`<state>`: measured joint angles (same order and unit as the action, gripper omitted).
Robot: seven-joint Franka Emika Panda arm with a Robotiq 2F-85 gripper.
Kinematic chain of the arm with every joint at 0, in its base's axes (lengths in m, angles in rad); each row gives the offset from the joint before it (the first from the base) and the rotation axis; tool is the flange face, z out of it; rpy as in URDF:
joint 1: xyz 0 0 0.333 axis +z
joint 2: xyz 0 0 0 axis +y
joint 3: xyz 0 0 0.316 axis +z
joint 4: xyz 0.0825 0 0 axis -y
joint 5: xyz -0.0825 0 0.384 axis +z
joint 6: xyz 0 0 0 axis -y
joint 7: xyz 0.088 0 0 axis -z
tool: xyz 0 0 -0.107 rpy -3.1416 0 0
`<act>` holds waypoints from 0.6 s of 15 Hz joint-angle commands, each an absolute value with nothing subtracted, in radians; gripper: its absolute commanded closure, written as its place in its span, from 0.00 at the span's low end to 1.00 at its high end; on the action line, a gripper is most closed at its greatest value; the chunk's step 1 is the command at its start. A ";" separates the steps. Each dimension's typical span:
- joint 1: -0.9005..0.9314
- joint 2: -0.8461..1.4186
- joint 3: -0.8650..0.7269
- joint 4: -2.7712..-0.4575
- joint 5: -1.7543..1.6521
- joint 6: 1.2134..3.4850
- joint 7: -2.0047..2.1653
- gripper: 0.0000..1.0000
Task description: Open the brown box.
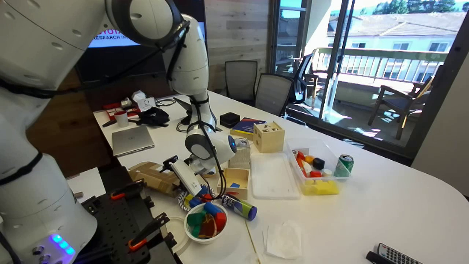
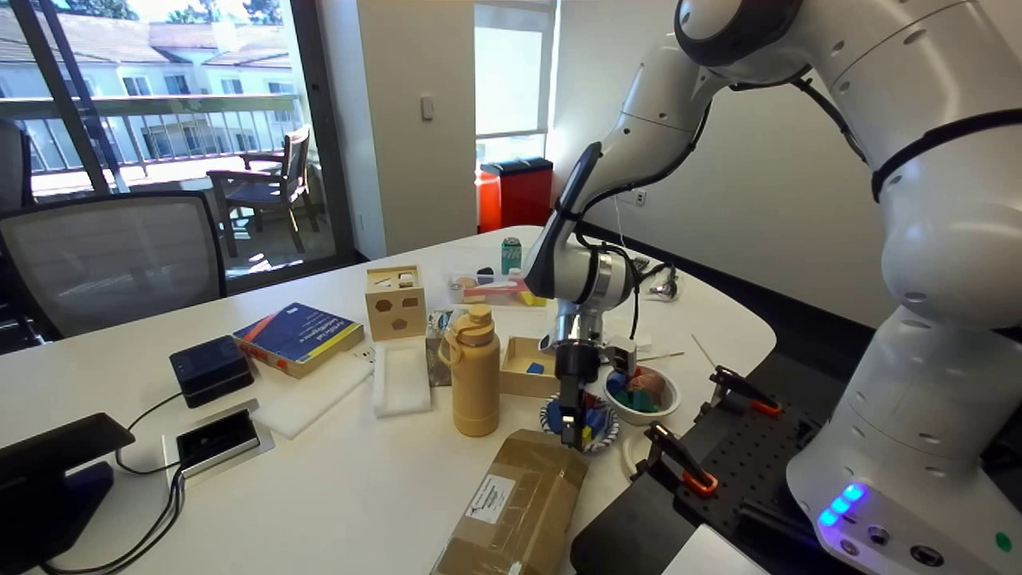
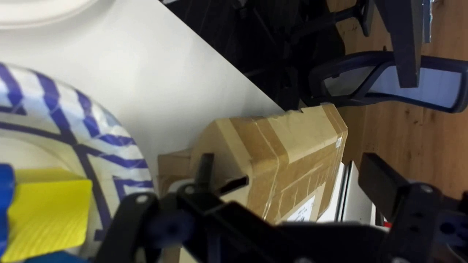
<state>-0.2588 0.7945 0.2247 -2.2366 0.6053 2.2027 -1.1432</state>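
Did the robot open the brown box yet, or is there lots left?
Done: the gripper is near one end of the brown box. In hand: maybe the grab; its jaws stand apart, holding nothing. Left: opening it; the taped top looks shut.

Both exterior views look down across your table (image 1: 359,216), sharing the arm (image 2: 942,239), the brown box (image 2: 531,511) and the balcony railing (image 1: 384,55); in an exterior view you face the wood-panelled wall (image 1: 240,46), in an exterior view the narrow window (image 2: 511,72). Your wrist view looks from close behind the hand (image 3: 287,159), past the table's edge toward the floor (image 3: 406,135).
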 commanded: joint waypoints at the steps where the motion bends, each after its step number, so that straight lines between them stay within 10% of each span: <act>1: -0.312 0.764 0.244 -2.263 0.661 2.157 -1.232 0.00; 9: -0.323 0.759 0.221 -2.261 0.808 2.048 -1.409 0.00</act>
